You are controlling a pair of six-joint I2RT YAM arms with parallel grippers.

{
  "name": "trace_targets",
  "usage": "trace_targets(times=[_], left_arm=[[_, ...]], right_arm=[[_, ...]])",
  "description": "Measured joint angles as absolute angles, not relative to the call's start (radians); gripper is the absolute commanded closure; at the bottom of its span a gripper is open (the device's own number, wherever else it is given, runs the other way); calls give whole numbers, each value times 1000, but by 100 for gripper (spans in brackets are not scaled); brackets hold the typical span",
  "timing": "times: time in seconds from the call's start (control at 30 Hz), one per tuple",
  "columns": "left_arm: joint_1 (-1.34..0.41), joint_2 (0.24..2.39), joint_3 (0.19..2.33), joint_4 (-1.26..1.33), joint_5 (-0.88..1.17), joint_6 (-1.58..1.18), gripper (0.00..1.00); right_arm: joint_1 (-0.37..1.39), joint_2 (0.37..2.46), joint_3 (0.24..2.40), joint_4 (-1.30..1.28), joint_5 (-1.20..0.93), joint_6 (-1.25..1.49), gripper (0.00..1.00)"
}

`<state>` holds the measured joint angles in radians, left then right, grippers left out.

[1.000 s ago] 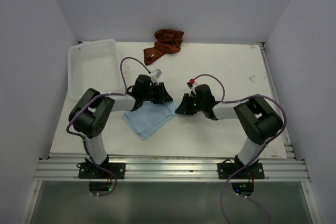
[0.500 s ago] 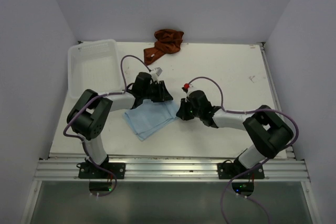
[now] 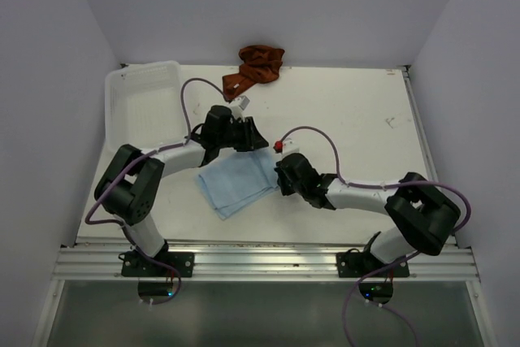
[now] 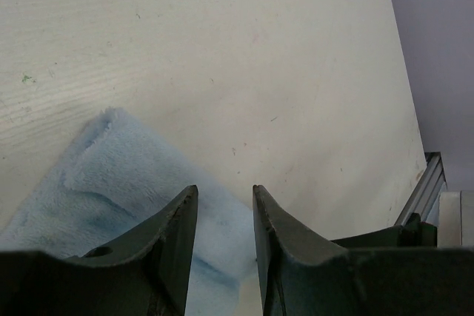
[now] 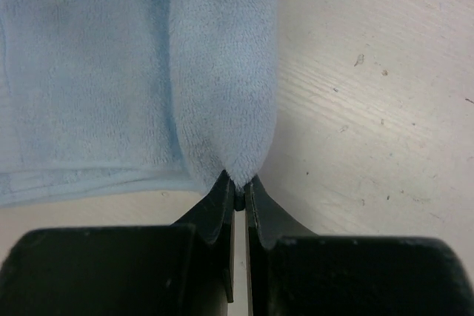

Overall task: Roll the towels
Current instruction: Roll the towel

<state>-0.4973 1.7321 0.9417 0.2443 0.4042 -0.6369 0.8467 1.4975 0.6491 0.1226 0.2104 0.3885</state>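
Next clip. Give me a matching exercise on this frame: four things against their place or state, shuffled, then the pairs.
1 blue towel
2 rust towel
3 white basket
4 right gripper

A crumpled at the table's far edge
B in the far left corner
C shut on a fold of cloth
D spread out mid-table

Pairs: 1-D, 2-A, 3-B, 4-C

right gripper [image 5: 238, 192] tight, left gripper [image 4: 224, 199] (ajar)

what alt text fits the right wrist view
The right gripper is shut on the edge of a light blue towel, pinching up a soft fold. The rest of the towel lies flat to the left; scuffed white table shows on the right.
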Motion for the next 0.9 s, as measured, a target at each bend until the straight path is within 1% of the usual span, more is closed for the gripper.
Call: trace_targets(times=[0.2, 0.47, 0.9], left_arm=[[-497, 1702, 942, 237, 404, -646, 60], [-498, 1683, 945, 236, 405, -655, 60], [-528, 1683, 945, 224, 389, -678, 60]], right_arm=[[939, 1499, 658, 84, 345, 350, 100], [1052, 1527, 722, 22, 540, 317, 100], [1093, 1588, 818, -115, 755, 279, 100]])
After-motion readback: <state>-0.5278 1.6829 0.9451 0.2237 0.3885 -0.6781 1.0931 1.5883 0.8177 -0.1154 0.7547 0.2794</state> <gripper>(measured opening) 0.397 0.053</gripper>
